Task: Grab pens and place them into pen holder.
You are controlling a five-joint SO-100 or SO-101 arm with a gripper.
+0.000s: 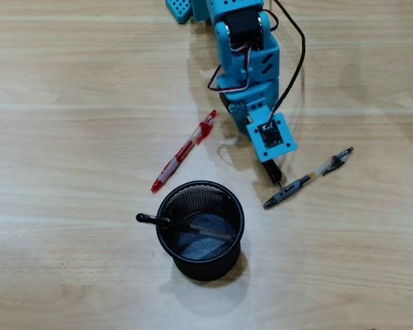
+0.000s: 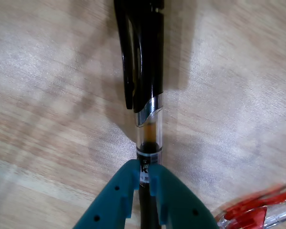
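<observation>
In the wrist view my gripper [image 2: 144,168] is shut on a black and clear pen [image 2: 147,86], whose clip end points away from the jaws. From overhead the gripper [image 1: 274,173] hangs below the blue arm, just right of and above the pen holder [image 1: 235,206], a black mesh cup. Only a dark stub of the held pen [image 1: 276,174] shows there. A red and clear pen [image 1: 184,151] lies up and left of the cup, and its red end [image 2: 257,214] shows in the wrist view. A black pen with a grey section [image 1: 308,177] lies to the right of the gripper in the overhead view. Another black pen [image 1: 151,220] leans inside the cup.
The blue arm [image 1: 246,48] reaches down from the top edge with a black cable [image 1: 297,55] looping on its right. A blue perforated part [image 1: 180,8] sits at the top edge. Everything rests on a pale wooden table [image 1: 69,137].
</observation>
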